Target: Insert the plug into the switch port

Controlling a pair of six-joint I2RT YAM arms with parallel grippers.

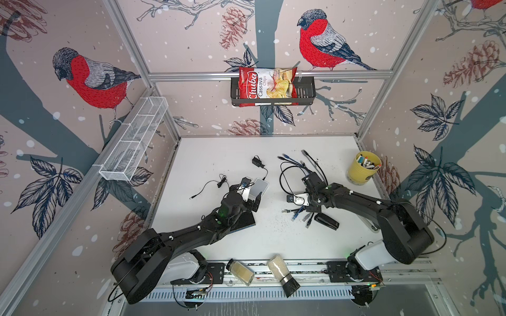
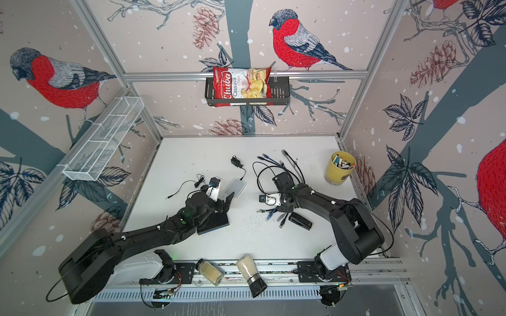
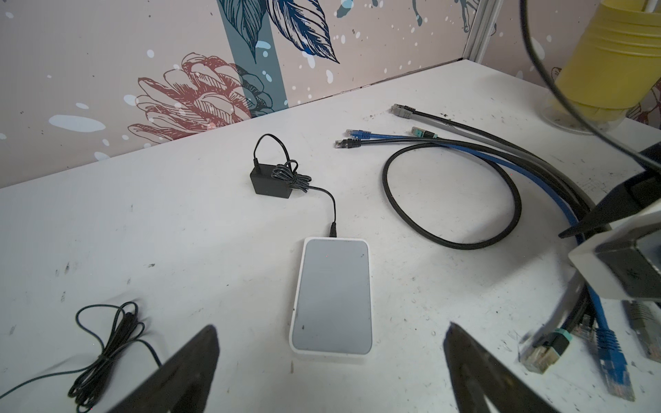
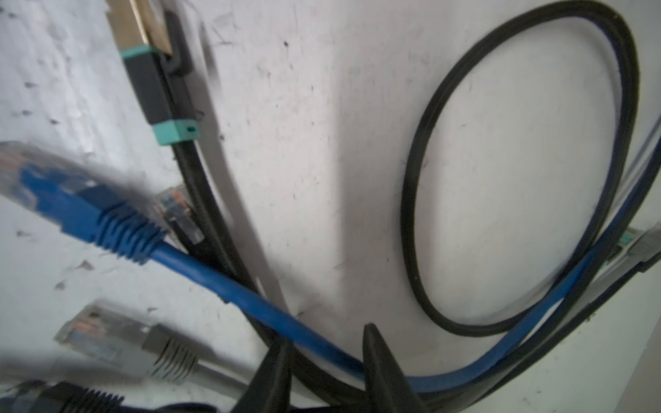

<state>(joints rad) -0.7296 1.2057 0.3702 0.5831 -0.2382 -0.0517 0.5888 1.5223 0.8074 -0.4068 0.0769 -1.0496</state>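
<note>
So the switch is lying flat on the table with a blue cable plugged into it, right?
Not quite. The switch lies flat on the table, but the lead plugged into it is thin and black, from the adapter, not blue. The left wrist view shows it; the blue cables lie apart from the switch.

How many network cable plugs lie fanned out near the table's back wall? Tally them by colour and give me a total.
Grey network cable plug: 1
Blue network cable plug: 1
Black network cable plug: 2
Black plug with teal bands: 1
Total: 5
</note>
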